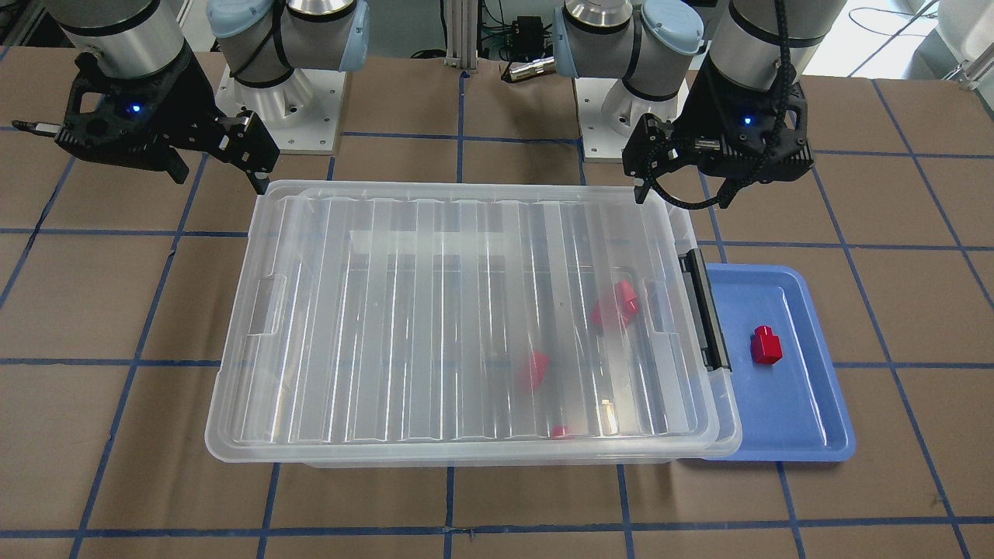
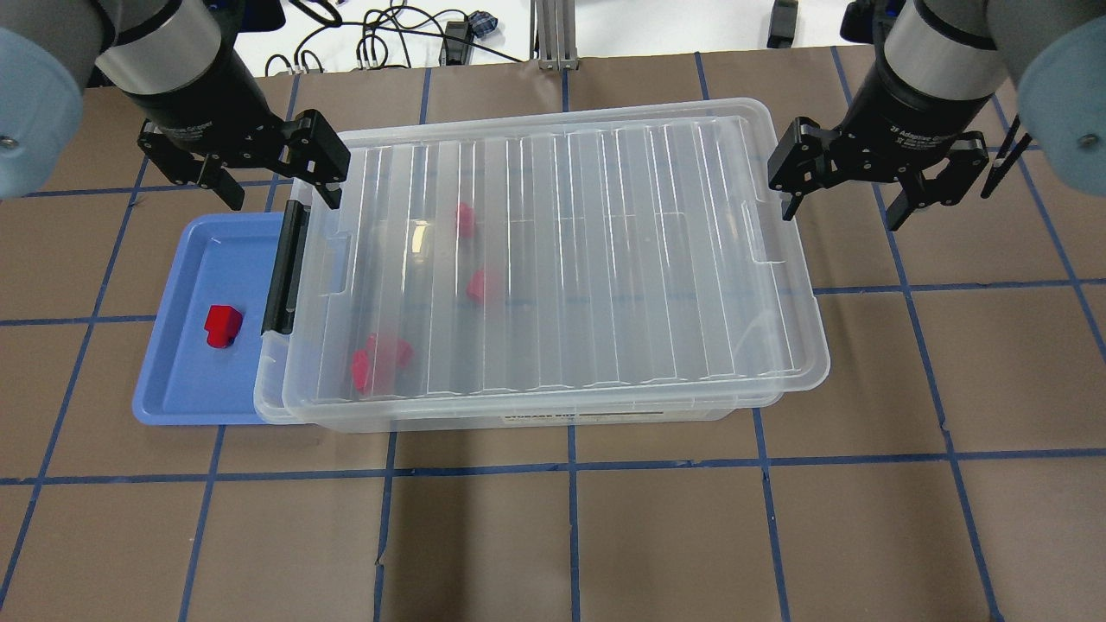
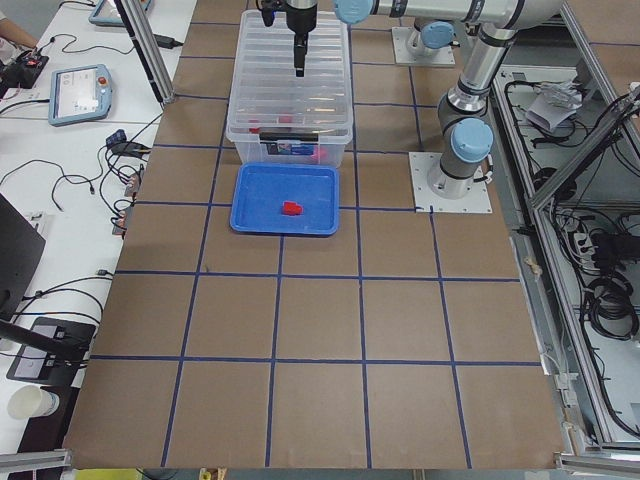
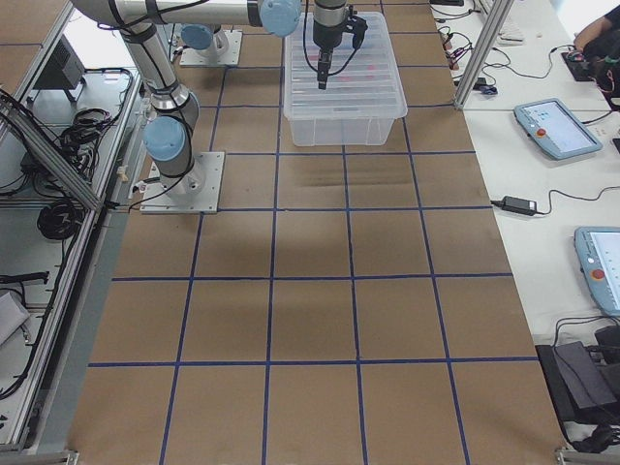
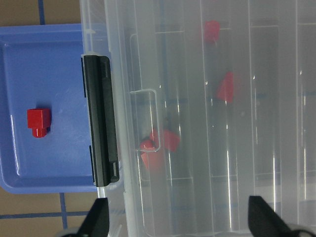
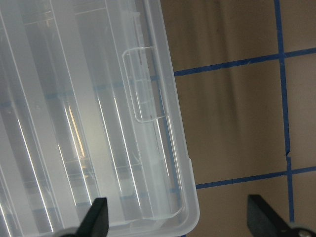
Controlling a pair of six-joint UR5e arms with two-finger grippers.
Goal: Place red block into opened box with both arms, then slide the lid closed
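Left hand [image 2: 281, 194] is open and empty: fingers spread wide, hanging over the far corner of the box [image 2: 518, 419] at its latch end. Its wrist view gives you one fingertip on the tray side and one over the lid [image 2: 605, 259], with the black latch bar [image 2: 285, 268] between them. No contact is visible.

Right hand [image 2: 842, 212] is also open and holds nothing. It sits off the far corner at the opposite short end. Its wrist view shows that end of the lid, notch included, with bare tabletop [image 2: 605, 536] beside it.

Lid state: it lies flat on the box but is offset toward the robot's right. You can see it overhanging the box at the right-hand short end, and a narrow strip of the box is uncovered just inside the latch bar. So it's not fully seated.

Red block [image 2: 222, 326] sits alone in the blue tray [image 2: 186, 259], lying on its side and well clear of both hands. The tray is on the robot's left and butts against the latch end of the box. From the front view its edge seems to run slightly under the box rim.

Other red blocks [image 2: 484, 285] are inside the box, blurred through the lid. You can make out at least three, all in the half nearer the latch, with a cluster by the near corner.

Side views add nothing on the fingers; they're too small there.
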